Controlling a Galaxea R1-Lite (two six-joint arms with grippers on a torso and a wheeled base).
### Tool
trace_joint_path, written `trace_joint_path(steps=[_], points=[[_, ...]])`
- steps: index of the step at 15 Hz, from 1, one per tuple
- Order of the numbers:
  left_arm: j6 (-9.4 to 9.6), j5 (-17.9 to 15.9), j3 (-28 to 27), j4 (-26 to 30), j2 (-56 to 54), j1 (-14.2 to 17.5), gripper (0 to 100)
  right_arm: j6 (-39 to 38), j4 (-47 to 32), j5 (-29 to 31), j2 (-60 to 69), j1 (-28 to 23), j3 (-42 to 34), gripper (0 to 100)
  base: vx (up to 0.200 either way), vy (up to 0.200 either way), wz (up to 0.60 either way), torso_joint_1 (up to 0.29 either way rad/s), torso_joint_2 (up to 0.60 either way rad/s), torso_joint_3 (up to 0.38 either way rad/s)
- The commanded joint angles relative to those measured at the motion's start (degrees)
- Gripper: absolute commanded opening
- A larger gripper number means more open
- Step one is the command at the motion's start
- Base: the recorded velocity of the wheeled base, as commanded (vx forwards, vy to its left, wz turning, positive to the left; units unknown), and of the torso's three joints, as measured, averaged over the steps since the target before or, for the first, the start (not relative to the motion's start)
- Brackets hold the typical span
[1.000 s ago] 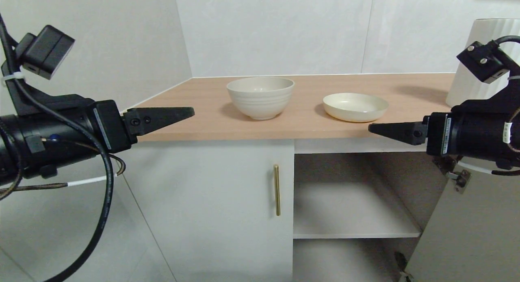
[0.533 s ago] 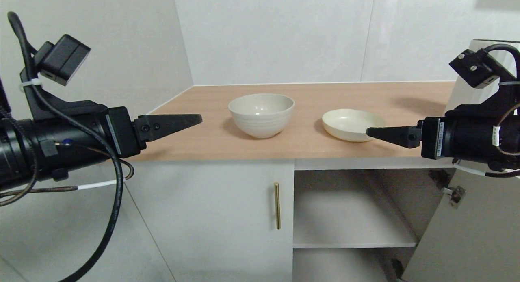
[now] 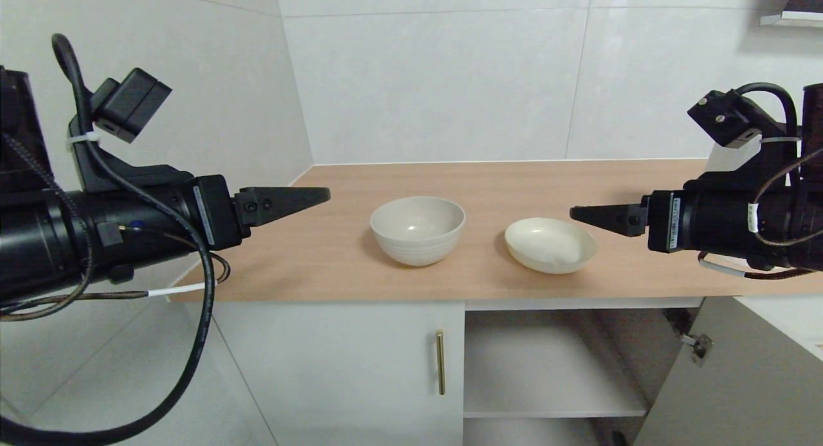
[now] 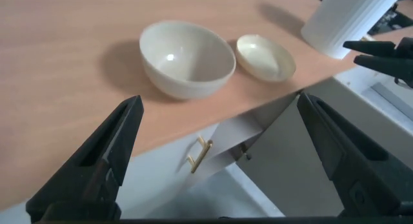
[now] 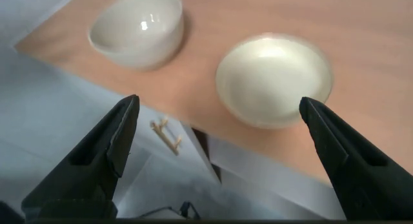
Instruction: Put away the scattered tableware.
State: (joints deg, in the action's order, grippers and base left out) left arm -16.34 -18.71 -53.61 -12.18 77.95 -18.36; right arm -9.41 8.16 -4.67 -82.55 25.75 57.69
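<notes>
Now my left jaws and right jaws are both spread, empty; on the light wooden desk a deep off-white ribbed bowl sits just beside a shallow cream dish, apart.

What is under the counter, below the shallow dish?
An open cupboard with one white shelf, its right door standing open. The shut left door covers the space beside it.
</notes>
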Motion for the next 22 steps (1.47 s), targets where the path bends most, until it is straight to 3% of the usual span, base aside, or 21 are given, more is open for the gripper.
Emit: trace_joint_path(steps=[1,5,7,10,11,12,13,14,15,16,18,22], points=[[-0.01,0.08,-0.79,0.05,1.42,-0.01,100,0.01,0.63,0.10,-1.38,-0.08,-0.12,100,0.000,0.000,0.00,0.159,-0.39,-0.217],[-0.10,2.89,-4.31,4.27,4.14,-0.10,100,-0.17,2.83,1.86,-5.51,-0.79,1.11,100,0.000,0.000,0.00,0.046,-0.11,-0.063],[-0.10,6.76,-8.26,9.19,5.64,-0.19,100,-0.52,1.69,6.87,-7.80,-0.87,4.10,100,0.000,0.000,0.00,0.000,0.00,0.000],[-0.19,14.32,-16.35,18.51,10.91,-3.88,100,-2.98,0.46,12.40,-10.08,-0.87,6.83,100,0.000,0.000,0.00,0.000,0.00,0.000],[-2.30,21.00,-19.07,20.44,16.18,-5.99,100,-3.77,0.46,14.16,-11.14,-0.87,7.53,100,0.000,0.000,0.00,0.000,0.00,0.000],[-7.48,28.03,-20.57,20.18,20.75,-8.45,100,-3.86,0.46,15.66,-12.02,-0.87,8.32,100,0.000,0.000,0.00,0.000,0.00,0.000],[-11.44,33.39,-23.11,19.56,24.62,-9.94,100,-3.86,0.55,16.62,-12.28,-0.87,8.32,100,0.000,0.000,0.00,0.000,0.00,0.000],[-14.07,35.50,-25.31,18.95,26.99,-10.29,100,-3.86,0.55,16.62,-12.28,-0.96,8.32,100,0.000,0.000,0.00,0.000,0.00,0.000],[-16.10,35.32,-26.01,18.51,27.87,-10.56,100,-3.86,0.55,16.62,-12.37,-0.96,8.32,100,0.000,0.000,0.00,0.000,0.00,0.000],[-16.45,34.71,-26.10,18.51,28.05,-10.56,100,-3.86,0.55,16.62,-12.37,-0.96,8.23,100,0.000,0.000,0.00,0.000,0.00,0.000],[-16.54,33.13,-26.01,18.51,28.93,-10.56,100,-3.95,0.63,16.62,-12.89,-0.96,8.23,100,0.000,0.000,0.00,0.000,0.00,0.000],[-16.71,33.21,-25.84,15.17,32.97,-10.56,100,-3.95,0.63,16.71,-13.16,-1.14,8.23,100,0.000,0.000,0.00,0.000,0.00,0.000]])
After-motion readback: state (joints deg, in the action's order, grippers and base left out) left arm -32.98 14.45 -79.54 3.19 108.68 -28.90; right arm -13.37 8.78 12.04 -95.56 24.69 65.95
